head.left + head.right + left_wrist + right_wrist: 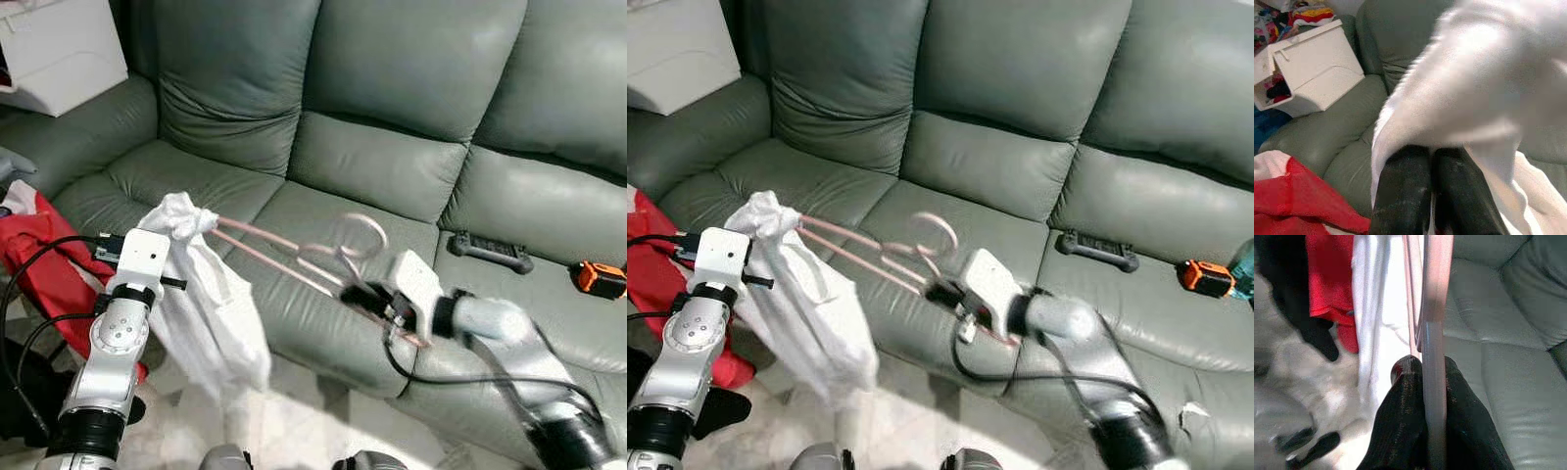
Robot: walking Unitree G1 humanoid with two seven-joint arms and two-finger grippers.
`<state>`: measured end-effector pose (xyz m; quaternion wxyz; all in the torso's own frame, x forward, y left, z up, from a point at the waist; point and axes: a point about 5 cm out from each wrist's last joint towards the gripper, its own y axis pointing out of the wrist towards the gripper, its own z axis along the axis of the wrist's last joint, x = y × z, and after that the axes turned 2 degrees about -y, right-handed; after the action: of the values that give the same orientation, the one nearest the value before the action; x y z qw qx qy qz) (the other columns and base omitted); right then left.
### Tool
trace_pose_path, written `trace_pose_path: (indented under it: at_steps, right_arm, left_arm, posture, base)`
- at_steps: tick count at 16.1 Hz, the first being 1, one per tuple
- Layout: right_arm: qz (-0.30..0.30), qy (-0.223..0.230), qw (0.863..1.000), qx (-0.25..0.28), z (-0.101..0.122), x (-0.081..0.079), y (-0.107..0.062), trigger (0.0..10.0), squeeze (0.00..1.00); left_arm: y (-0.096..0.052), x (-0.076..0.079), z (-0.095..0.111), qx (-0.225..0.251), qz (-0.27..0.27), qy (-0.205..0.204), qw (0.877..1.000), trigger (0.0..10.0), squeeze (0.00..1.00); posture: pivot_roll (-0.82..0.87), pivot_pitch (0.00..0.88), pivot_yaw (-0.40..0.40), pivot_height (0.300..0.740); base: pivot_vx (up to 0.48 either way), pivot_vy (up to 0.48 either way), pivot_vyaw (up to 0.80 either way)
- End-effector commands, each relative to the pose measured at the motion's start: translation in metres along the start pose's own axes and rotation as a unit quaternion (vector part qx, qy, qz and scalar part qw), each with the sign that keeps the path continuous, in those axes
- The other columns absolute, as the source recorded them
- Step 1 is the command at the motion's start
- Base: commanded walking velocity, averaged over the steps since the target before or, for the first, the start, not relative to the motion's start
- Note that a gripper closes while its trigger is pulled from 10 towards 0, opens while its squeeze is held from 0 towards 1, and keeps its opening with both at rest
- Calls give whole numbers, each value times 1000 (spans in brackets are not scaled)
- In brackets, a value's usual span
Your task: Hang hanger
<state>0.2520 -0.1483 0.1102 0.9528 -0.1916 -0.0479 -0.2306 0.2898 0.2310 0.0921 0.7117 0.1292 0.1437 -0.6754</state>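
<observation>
A grey-green leather sofa (392, 166) with a smooth, softly glossy, creased surface. A thin pale pink hanger (294, 257) looks like smooth plastic. A white garment (211, 304) is soft matt cloth. A red fabric item (44, 259) is matt. Silver robot arms look like brushed metal; black gripper fingers (1400, 196) look dull and scuffed.

Hanger (294, 257) above sofa (392, 147) front, garment (211, 304) on its left end

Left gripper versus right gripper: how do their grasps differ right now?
The left gripper pinches the white garment at one end of the pink hanger; the right gripper clamps the hanger's bare rod near its hook. The left holds soft bunched cloth, the right a rigid bar. Both are shut, held above the green sofa.
</observation>
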Motion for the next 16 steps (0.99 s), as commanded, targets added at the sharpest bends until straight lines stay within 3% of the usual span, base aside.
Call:
trace_pose_path:
  at_steps: [1, 3, 4, 6, 8, 10, 12, 13, 14, 16]
  right_arm:
    - [-9, 0, 1000, -4, 2, 6, -19, 10000, 0]
    - [5, 10, 999, -36, -9, 1, -29, 10000, 0]
    - [59, 45, 995, -70, -22, -16, -41, 10000, 0]
    - [89, 57, 989, -106, -32, -25, -49, 10000, 0]
    - [78, 58, 980, -172, -51, -25, -56, 10000, 0]
    - [20, 136, 979, -152, -53, -18, -45, 10000, 0]
    - [-2, 194, 973, -127, -48, -16, -32, 10000, 0]
    - [-55, 251, 958, -126, -50, -10, -14, 10000, 0]
    - [-60, 265, 954, -126, -50, -9, -10, 10000, 0]
    - [-53, 337, 933, -118, -49, -14, 8, 10000, 0]
  left_arm:
    - [3, -18, 5, 8, 34, 12, 999, 0, 0]
    - [5, -16, 8, 17, 31, 20, 999, 0, 0]
    - [6, -8, 15, 36, 13, 35, 999, 0, 0]
    - [6, -5, 19, 48, 4, 39, 998, 0, 0]
    - [6, -3, 27, 73, -9, 55, 996, 0, 0]
    - [3, 3, 32, 91, -29, 51, 994, 0, 0]
    - [1, 11, 37, 110, -59, 61, 990, 0, 0]
    - [-1, 17, 41, 124, -84, 57, 987, 0, 0]
    - [-1, 18, 42, 126, -87, 56, 987, 0, 0]
    - [0, 21, 46, 131, -106, 42, 985, 0, 0]
  posture:
    - [-85, 0, -1, 740]
    - [-93, 0, 3, 740]
    - [-96, 0, 6, 740]
    - [-96, 0, 9, 740]
    - [-91, 0, 4, 740]
    - [-91, 0, 4, 740]
    - [-79, 0, 8, 740]
    - [-71, 0, 11, 740]
    - [-71, 0, 11, 740]
    - [-66, 0, 11, 740]
  base:
    - [0, 0, 0]
    - [0, 0, 0]
    - [0, 0, 0]
    - [0, 0, 0]
    - [0, 0, 0]
    - [0, 0, 0]
    - [0, 0, 0]
    - [0, 0, 0]
    - [0, 0, 0]
    - [0, 0, 0]
